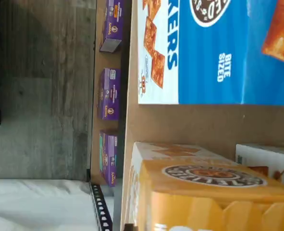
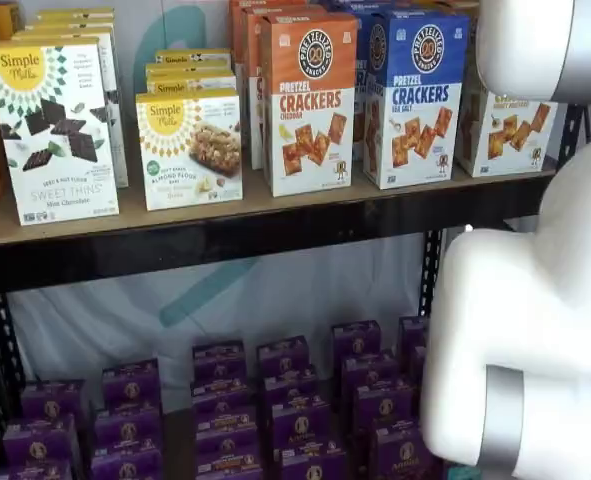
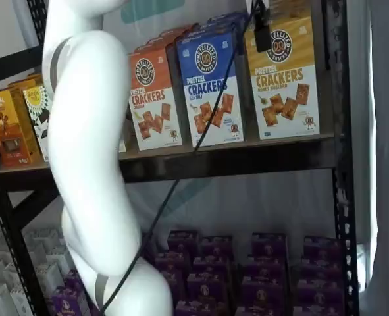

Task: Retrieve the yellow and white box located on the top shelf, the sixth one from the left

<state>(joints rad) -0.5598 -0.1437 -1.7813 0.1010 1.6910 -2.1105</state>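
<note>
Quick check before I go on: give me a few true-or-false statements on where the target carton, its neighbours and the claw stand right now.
1. The yellow and white box stands upright on the top shelf. True.
2. The blue crackers carton stands between the orange crackers carton and the yellow and white box. True.
3. The claw is clamped on the blue crackers carton. False: only a dark piece of the claw shows, hanging in front of the yellow and white box's upper part; its state cannot be told.
4. The shelf below holds green boxes. False: it holds purple boxes.
</note>
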